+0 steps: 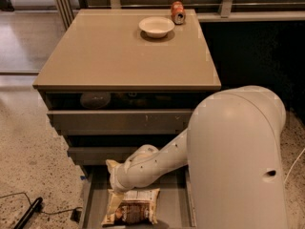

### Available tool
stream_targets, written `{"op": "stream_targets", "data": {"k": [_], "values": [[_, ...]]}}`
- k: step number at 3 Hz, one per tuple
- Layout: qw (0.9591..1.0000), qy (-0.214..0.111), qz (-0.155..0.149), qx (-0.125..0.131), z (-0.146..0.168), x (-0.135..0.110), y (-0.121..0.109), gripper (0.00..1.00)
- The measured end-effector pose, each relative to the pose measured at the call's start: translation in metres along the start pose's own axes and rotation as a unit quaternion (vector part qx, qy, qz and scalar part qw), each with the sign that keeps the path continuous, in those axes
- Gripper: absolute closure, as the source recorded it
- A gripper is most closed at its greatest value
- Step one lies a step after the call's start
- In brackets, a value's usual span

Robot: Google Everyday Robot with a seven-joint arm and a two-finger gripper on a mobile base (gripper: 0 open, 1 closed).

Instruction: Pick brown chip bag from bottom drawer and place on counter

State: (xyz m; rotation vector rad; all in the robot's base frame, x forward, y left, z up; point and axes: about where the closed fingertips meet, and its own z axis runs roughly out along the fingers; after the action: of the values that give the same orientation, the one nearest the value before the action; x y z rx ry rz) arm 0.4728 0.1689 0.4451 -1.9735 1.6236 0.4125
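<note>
White and rounded, the robot's arm (238, 161) filled the near right and reached down and leftwards into the bottom drawer (172, 205). That drawer stood pulled out beyond the two above it, which is probably what gave the arm a way in from above. At the end of the arm the pincer (113, 200) pointed downward at the upper left corner of the brown chip bag (136, 213), touching it or just over it. The pincer was fully open, and did not yet have hold of the bag. The bag lay flat on the drawer floor, label side up, towards the left wall and not yet lifted, so I judged the grasp to be the step in hand. Aiming at a corner suits such a limp, crinkly thing, since an edge pinches where the flat face would not.

Above, the middle drawers (124, 121) stepped back under the worktop (114, 56), whose broad glossy near part lay bare for the bag. Far back sat a white bowl (156, 26) and, just beside it, an orange can (177, 12).
</note>
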Motion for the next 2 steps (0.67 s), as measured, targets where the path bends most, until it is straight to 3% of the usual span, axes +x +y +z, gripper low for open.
{"op": "stream_targets", "data": {"k": [1, 2], "values": [[1.0000, 0.000, 0.000, 0.000, 0.000, 0.000, 0.000, 0.00], [0.9999, -0.006, 0.005, -0.015, 0.023, 0.009, 0.013, 0.00]]}}
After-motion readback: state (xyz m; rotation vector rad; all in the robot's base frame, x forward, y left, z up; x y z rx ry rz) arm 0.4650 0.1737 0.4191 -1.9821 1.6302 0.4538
